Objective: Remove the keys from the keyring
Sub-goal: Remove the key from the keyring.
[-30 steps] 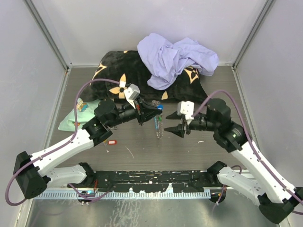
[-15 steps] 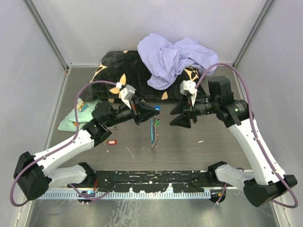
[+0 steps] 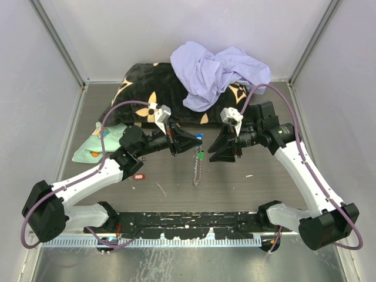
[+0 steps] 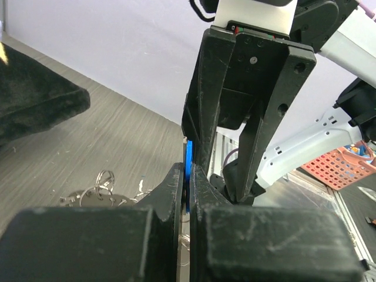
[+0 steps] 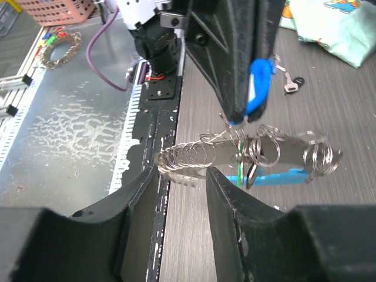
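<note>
Top view: left gripper (image 3: 194, 139) clamped on the blue crescent (image 3: 199, 137) of the keyring (image 3: 197, 170). The chain hangs down over the table from it, with a green-tagged key (image 3: 201, 157) partway along. Right gripper (image 3: 210, 151) is just right of the keyring. A red-tagged key (image 3: 138, 175) lies on the table well left of the keyring. This view shows the black floral pillow (image 3: 147, 88) and lavender cloth (image 3: 217, 70) beyond the keyring.

Right wrist only: the chain is linked rings (image 5: 235, 150) with a blue tag (image 5: 279, 176) on it. Right gripper (image 5: 181, 171) jaws are partly open and the chain hangs beyond the fingertips, contact unclear. A loose key (image 5: 288, 85) lies past the keyring. The print on the mint cloth (image 5: 329, 29) is not legible.

Left wrist: fingers (image 4: 170, 188) pressed shut on the crescent edge (image 4: 188, 164), loose rings (image 4: 103, 182) on the table left of it, and an orange basket (image 4: 335, 170) far right.
</note>
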You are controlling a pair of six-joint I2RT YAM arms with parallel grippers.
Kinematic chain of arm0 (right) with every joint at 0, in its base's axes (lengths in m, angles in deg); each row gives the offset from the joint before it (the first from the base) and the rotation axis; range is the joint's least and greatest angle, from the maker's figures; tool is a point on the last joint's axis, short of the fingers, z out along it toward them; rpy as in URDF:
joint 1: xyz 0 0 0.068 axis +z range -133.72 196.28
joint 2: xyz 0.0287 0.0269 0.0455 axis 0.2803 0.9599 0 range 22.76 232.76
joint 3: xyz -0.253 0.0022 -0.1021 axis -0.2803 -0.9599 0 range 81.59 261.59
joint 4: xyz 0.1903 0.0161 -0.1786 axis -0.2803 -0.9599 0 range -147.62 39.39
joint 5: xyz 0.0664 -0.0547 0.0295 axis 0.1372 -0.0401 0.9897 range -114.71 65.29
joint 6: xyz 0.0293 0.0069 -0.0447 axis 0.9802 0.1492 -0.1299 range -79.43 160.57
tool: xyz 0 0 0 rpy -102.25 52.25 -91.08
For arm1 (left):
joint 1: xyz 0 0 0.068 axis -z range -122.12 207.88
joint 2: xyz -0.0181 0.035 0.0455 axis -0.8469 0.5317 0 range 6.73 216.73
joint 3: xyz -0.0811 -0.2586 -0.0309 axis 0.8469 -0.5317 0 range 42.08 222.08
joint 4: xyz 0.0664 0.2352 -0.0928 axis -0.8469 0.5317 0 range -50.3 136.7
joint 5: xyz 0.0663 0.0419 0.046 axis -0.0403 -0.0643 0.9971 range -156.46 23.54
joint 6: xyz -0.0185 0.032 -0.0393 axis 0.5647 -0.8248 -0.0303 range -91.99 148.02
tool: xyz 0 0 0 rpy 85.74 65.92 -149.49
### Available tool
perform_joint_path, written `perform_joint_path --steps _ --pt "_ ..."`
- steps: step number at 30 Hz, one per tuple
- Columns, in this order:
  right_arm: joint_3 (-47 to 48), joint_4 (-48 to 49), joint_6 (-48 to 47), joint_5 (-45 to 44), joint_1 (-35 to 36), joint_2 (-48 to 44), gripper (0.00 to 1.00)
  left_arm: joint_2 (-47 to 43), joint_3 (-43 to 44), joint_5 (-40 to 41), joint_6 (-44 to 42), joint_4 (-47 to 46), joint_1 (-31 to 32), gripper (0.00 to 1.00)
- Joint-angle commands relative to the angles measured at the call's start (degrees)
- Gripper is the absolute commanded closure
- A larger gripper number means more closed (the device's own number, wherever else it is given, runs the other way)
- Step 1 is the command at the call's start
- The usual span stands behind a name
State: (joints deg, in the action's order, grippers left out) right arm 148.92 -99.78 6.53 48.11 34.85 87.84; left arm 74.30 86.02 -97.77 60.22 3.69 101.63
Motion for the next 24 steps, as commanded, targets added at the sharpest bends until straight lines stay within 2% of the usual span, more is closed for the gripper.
perform_joint_path --steps 1,9,14,24 --pt "-1.4 5.4 -2.2 6.3 2.0 0.3 0.58 0.8 2.8 -1.7 2.9 -7.8 -0.3 1.00" --pt "-3.0 13.6 7.0 0.6 2.2 0.9 0.62 4.1 4.2 -2.4 5.8 -10.8 -0.3 1.00" --pt "-3.8 14.6 8.9 -2.2 2.2 0.3 0.61 4.1 4.6 -2.9 6.1 -10.8 -0.3 1.00" --pt "-5.2 18.1 12.3 -2.5 0.3 -0.4 0.60 3.4 4.8 -4.4 6.9 -10.8 -0.3 1.00"
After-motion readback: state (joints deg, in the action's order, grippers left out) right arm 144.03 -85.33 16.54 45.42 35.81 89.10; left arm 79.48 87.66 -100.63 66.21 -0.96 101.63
